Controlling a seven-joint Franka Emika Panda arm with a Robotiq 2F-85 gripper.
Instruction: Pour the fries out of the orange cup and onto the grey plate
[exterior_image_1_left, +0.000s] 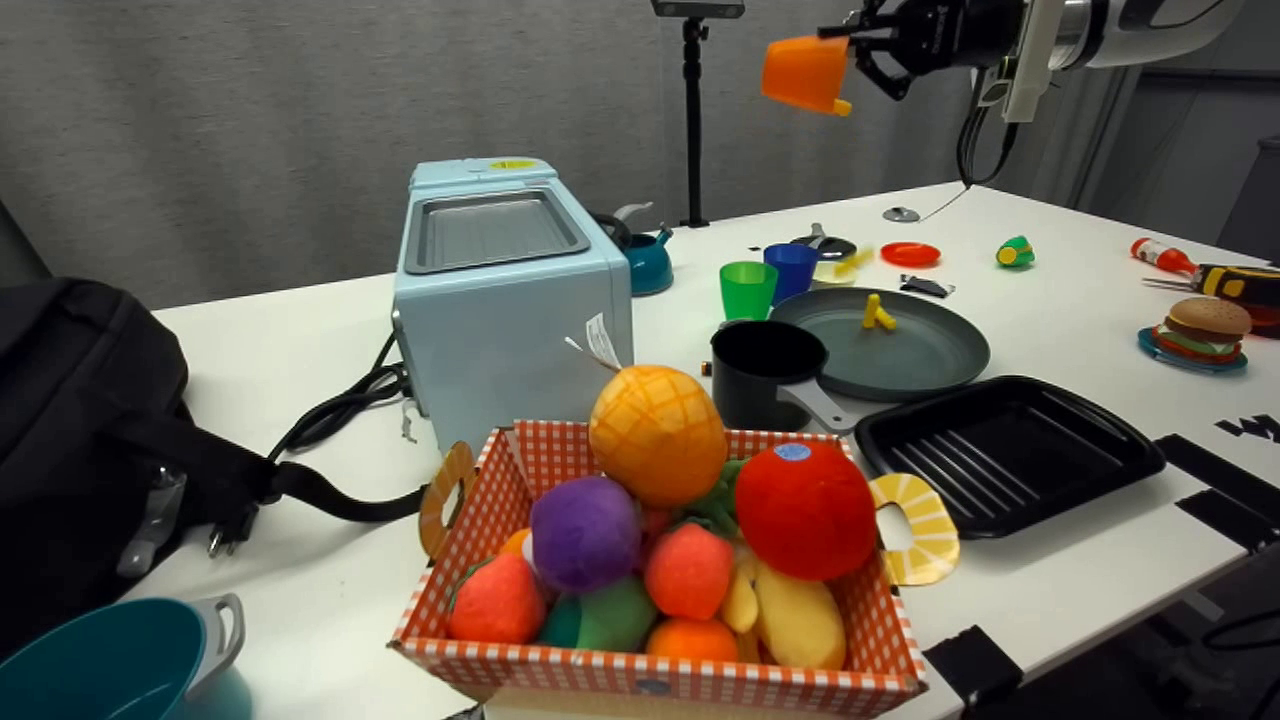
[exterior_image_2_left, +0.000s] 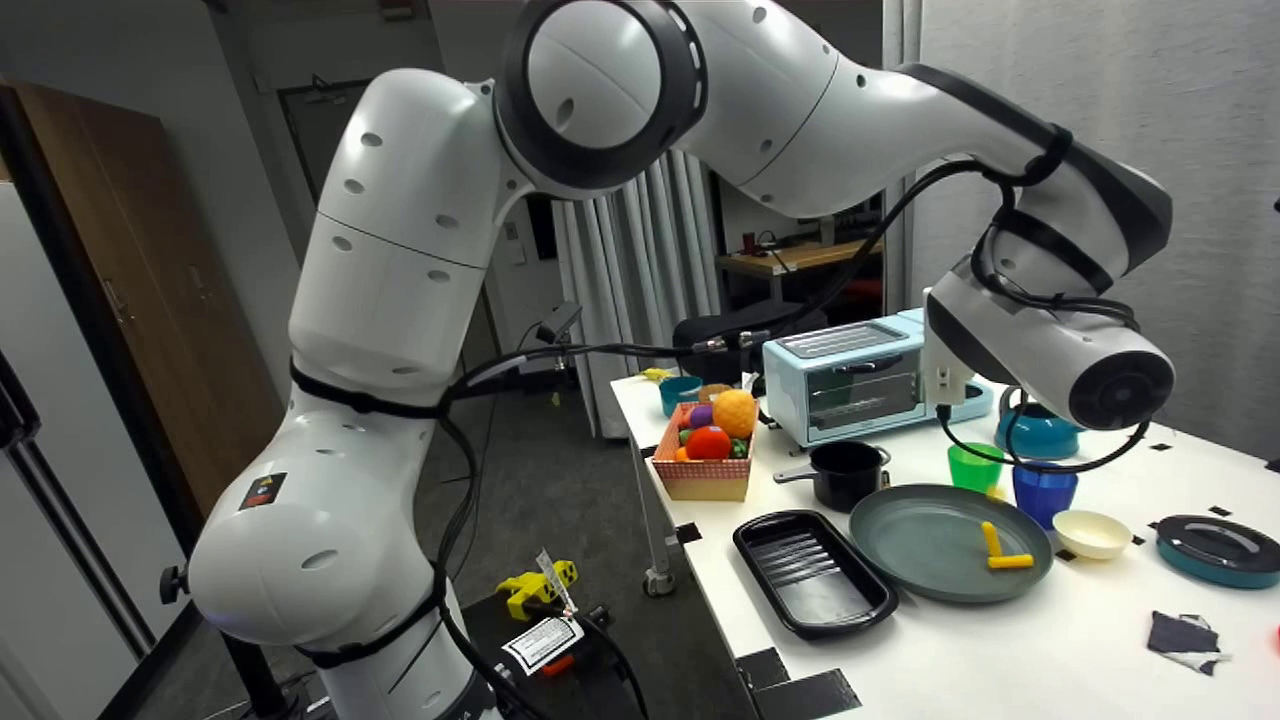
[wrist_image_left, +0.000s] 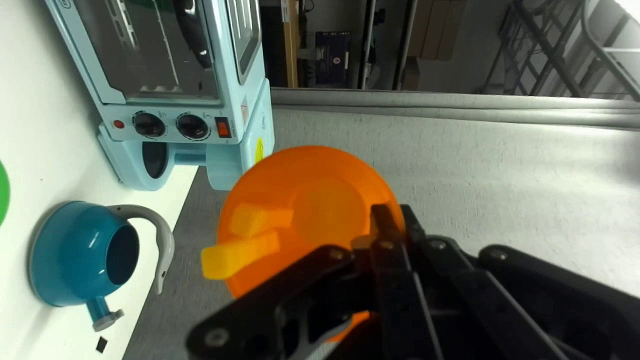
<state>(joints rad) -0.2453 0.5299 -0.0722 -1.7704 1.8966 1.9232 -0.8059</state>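
Note:
My gripper is shut on the wall of the orange cup at its rim. In an exterior view the gripper holds the cup high above the table, lying about on its side with the mouth toward the gripper. Yellow fries are inside the cup, and one sticks out past the rim; its end shows at the mouth's lower edge in an exterior view. More fries lie on the grey plate. Cup and gripper are hidden in an exterior view behind the arm.
A green cup, blue cup and black pot stand around the plate. The black ridged tray is near it. A toy oven, teal kettle and fruit box are farther off.

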